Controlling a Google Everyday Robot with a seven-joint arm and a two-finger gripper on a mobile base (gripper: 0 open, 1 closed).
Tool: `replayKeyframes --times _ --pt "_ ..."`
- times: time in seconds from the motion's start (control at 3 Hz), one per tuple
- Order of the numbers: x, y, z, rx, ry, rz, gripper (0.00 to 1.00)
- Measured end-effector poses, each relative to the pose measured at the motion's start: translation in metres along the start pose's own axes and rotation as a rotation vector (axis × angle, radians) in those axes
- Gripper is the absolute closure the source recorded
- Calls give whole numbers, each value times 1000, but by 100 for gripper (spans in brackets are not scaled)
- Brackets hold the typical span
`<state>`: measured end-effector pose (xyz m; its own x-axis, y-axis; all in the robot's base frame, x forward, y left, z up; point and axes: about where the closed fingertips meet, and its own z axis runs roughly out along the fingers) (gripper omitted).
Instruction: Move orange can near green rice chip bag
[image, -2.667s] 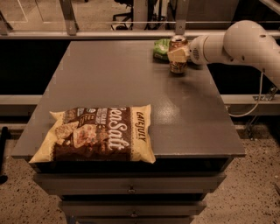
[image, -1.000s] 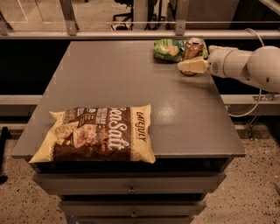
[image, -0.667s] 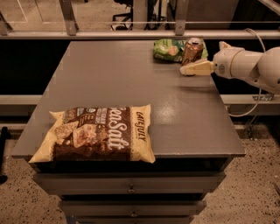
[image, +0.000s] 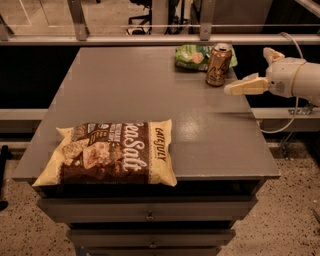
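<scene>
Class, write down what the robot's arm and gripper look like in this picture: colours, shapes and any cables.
The gripper, at the right edge of the table near the orange can, has two cream-yellow, tapered, wedge-like fingers. They join a smooth, rounded white arm. A thin pale cable loops down below it. No markings show.

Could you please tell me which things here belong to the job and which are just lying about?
Job: orange can, upright beside the green rice chip bag; pincer, open, just right of the can.
Lying about: Sea Salt chip bag, flat at the front left of the table.
</scene>
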<state>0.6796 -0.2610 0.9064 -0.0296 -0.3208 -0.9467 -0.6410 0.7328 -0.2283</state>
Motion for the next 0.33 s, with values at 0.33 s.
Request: replayKeyframes --times 0.33 --pt "0 3 1 -11 2 -5 0"
